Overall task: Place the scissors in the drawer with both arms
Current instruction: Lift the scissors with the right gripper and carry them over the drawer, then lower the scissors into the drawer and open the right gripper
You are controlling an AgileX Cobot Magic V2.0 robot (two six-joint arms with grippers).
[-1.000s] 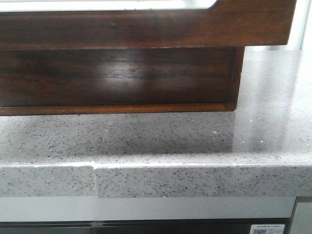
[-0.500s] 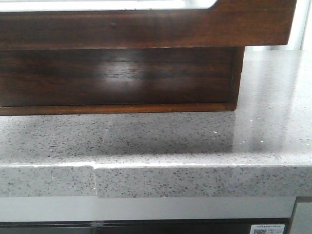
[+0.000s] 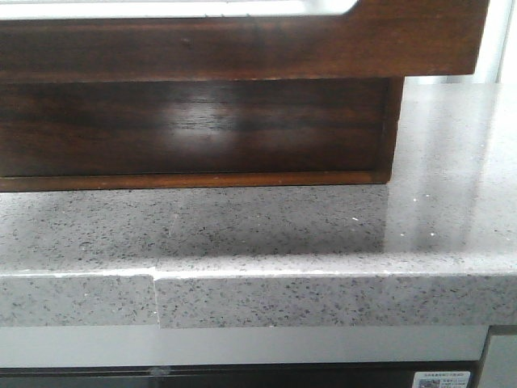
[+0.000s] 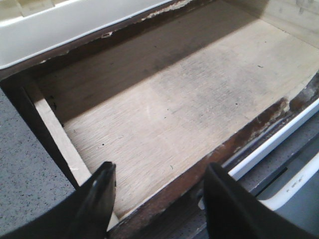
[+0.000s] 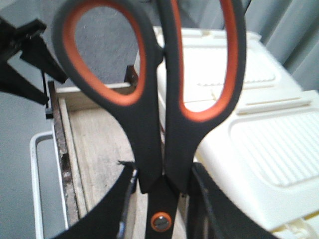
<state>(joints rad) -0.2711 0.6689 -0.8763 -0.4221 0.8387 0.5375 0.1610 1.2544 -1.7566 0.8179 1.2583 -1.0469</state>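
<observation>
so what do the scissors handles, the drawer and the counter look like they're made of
The black scissors handles with orange-lined loops, held in the right gripper, look like matte plastic or rubbery coating. The glossy dark brown drawer looks like varnished wood, with visible grain and reflections; its pale bare floor resembles unfinished plywood. The grey speckled countertop looks like polished stone or composite.

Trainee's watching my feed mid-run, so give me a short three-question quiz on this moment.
1. True or false: the drawer is open and nothing lies in the part of it that shows.
2. What does the right end effector hold?
A. A knife
B. The scissors
C. Nothing
3. Fill in: the left end effector hangs over the drawer with its jaws ____.

Key:
1. True; only its pale wooden floor shows.
2. B; black handles with orange-lined loops.
3. Open, with nothing between them.
</observation>
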